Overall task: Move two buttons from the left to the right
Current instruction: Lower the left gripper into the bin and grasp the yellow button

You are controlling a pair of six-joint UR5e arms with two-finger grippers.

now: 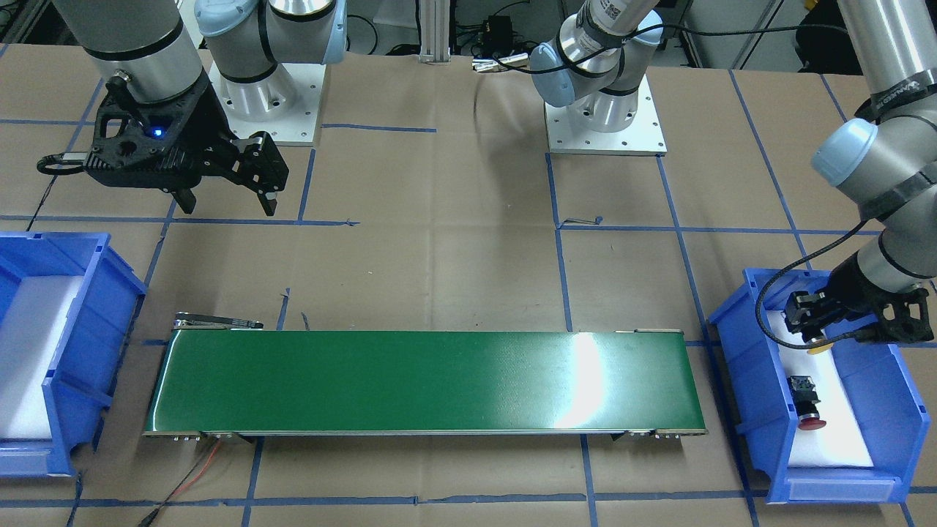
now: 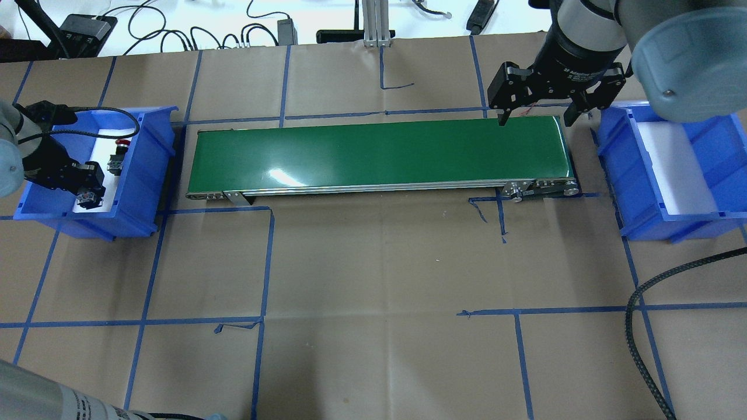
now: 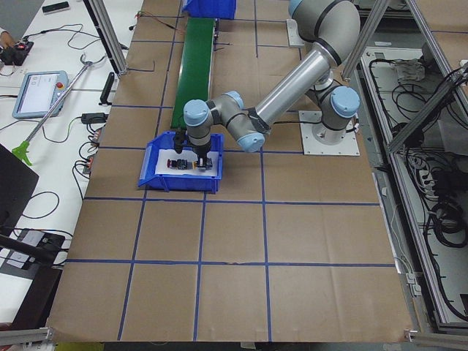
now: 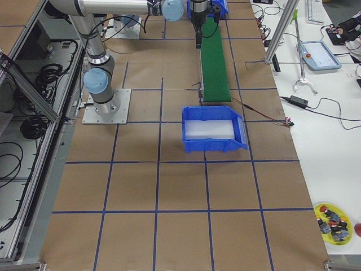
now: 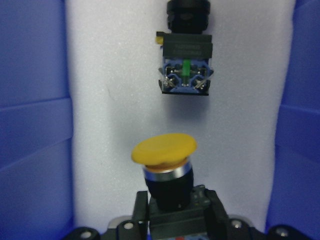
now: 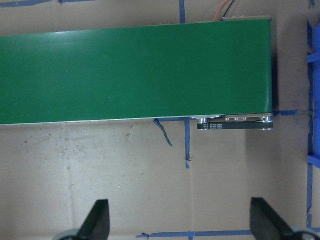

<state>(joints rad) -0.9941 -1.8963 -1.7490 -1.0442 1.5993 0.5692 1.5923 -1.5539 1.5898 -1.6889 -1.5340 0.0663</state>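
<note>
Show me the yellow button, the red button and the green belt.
yellow button (image 5: 164, 149): left wrist view, its yellow cap.
red button (image 1: 807, 401): front-facing view, its black body.
green belt (image 1: 410, 380): front-facing view, middle of its surface.

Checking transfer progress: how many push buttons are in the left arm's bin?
2. The yellow button is gripped by the left tool inside the blue bin; the red button lies on the foam beside it.

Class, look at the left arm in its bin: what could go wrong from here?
1. The yellow button sits in the left jaws by its lower body only. It might tilt or slip on lifting.
2. The red button lies close by in the same bin. A careless move could knock it.
3. The cable loops over the bin's rim and might snag.
</note>
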